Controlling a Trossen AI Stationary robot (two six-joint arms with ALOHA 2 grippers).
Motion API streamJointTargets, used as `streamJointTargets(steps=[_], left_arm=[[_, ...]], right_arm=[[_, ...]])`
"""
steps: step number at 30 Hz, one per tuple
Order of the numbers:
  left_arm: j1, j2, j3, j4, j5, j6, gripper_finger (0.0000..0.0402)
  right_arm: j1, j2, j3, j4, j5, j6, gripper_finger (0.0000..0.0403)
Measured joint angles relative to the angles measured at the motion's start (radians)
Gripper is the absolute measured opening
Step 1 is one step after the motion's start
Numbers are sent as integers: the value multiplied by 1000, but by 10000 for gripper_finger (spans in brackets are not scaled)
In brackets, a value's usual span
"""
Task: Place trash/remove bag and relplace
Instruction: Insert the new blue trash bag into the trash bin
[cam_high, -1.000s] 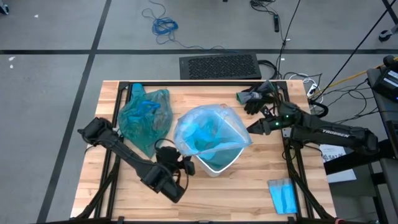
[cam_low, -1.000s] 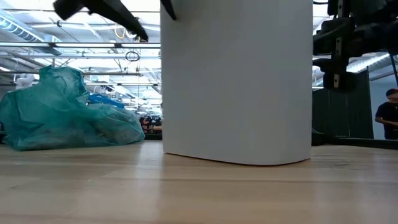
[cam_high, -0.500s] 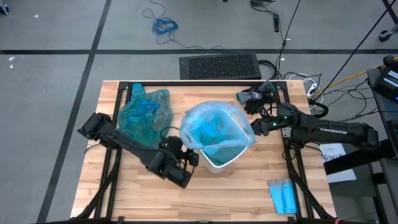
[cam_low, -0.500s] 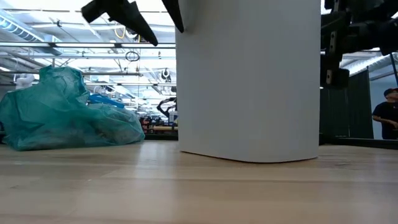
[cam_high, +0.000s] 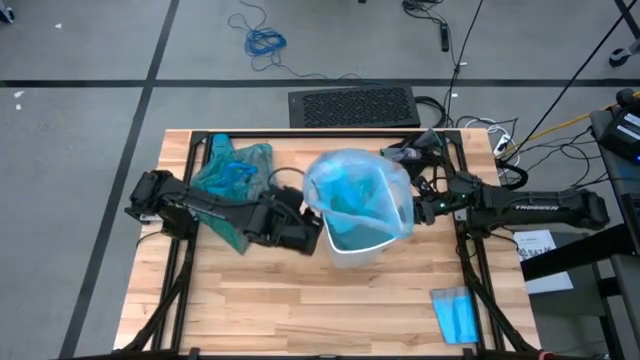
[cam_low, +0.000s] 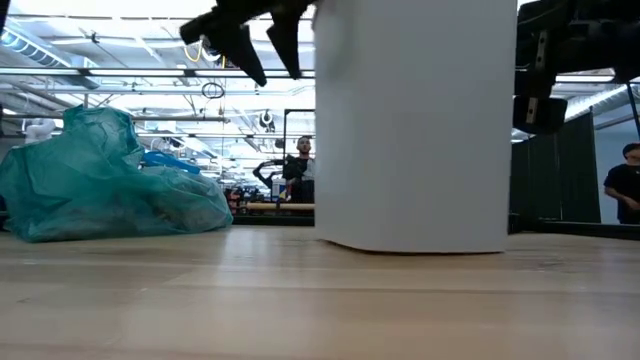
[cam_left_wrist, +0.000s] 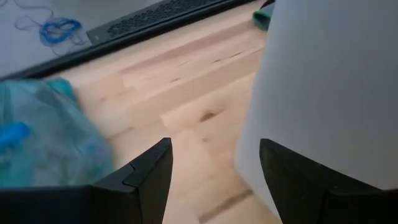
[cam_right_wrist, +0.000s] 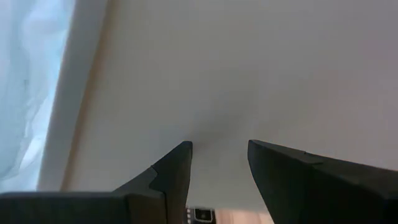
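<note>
Both jaws apart — nothing held

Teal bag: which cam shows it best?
The low view: the teal bag lies whole and unblocked on the table. The high view has the left arm crossing it, the left wrist view shows only a blurred edge, the right wrist view nothing.
</note>
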Motion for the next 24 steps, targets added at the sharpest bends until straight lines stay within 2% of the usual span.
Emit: streamJointTargets(steps=[7, 12, 19, 24], left_arm=[[124, -1, 0, 59, 76, 238, 235], [181, -14, 0, 55, 150, 325, 235], [177, -100, 0, -117, 187, 293, 235], [167, -196, 0, -151, 218, 293, 235]], right_arm=[[71, 2, 0, 9, 51, 10, 155], [100, 2, 0, 13, 97, 12, 155], [100, -23, 0, -31, 184, 11, 155], [95, -72, 0, -106, 201, 7, 155]])
